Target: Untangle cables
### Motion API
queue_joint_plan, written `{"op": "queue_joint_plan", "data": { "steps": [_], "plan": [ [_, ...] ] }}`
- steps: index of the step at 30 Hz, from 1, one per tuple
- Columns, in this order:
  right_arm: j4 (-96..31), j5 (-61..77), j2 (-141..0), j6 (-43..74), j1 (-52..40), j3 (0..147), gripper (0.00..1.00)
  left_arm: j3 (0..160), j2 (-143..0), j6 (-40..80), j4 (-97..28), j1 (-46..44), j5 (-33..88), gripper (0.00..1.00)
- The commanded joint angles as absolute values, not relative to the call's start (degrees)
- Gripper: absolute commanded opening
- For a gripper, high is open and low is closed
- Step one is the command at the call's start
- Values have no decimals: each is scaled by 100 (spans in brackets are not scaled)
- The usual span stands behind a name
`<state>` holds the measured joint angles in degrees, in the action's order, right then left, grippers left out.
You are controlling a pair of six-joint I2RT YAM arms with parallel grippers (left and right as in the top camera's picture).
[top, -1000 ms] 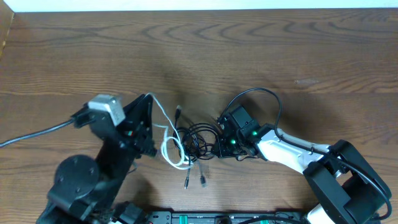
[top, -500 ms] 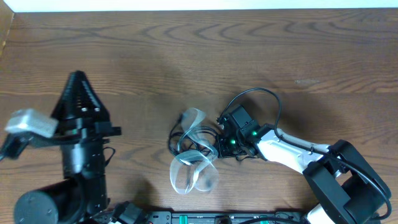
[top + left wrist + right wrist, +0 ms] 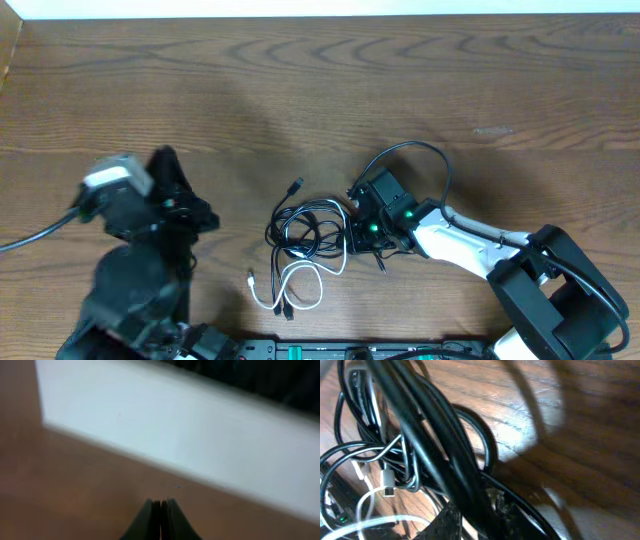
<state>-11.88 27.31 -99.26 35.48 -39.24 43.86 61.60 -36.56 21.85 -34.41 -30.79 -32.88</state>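
A brown wooden table (image 3: 320,90) is seen from above, with the right arm (image 3: 470,240) reached in from the near right corner and the left arm (image 3: 135,260) drawn up at the near left, well apart from the cables. A tangle of cables (image 3: 305,230) is found a little nearer than the table's middle, with the right gripper (image 3: 358,228) touching its right side. A white cable (image 3: 320,290) is looped out of it toward the near edge. The right gripper's fingers are closed around a thick black cable (image 3: 432,442). The left gripper (image 3: 161,506) is pressed fully closed, and nothing is held in it.
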Motion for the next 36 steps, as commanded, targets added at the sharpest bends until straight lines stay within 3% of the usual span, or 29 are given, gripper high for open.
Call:
{"op": "queue_joint_plan", "data": {
  "steps": [1, 6, 9, 11, 13, 14, 17, 27, 36],
  "plan": [
    [-1452, 2648, -10245, 3354, -3898, 4097, 27, 6189, -3913, 3301, -4333, -3055, -3365, 7],
    [-1601, 3181, -9644, 3249, -3909, 4287, 34, 6023, -4576, 3887, -5378, -3055, -2902, 10],
    [-1962, 3166, -9008, 3094, -3909, 4407, 36, 6010, -5103, 3837, -5527, -3055, -2322, 17],
    [-2137, 3148, -8438, 2941, -3909, 4491, 38, 6010, -5572, 3704, -5527, -3055, -1879, 29],
    [-2169, 3024, -8025, 2926, -3909, 4497, 41, 6010, -6010, 3684, -5527, -3055, -1538, 34],
    [-2174, 2740, -7634, 2928, -3909, 4495, 48, 6010, -6442, 3551, -5527, -3055, -1184, 40],
    [-2180, 2316, -7336, 2928, -3909, 4495, 52, 6010, -7022, 3315, -5524, -3055, -731, 62],
    [-1994, 2134, -7944, 3131, -3909, 4486, 52, 6010, -8460, 2521, -5634, -2480, 580, 64],
    [-1120, 2637, -8807, 3610, -3909, 4486, 41, 5808, -8582, 1500, -5684, -1402, 2034, 64]
  ]
}}
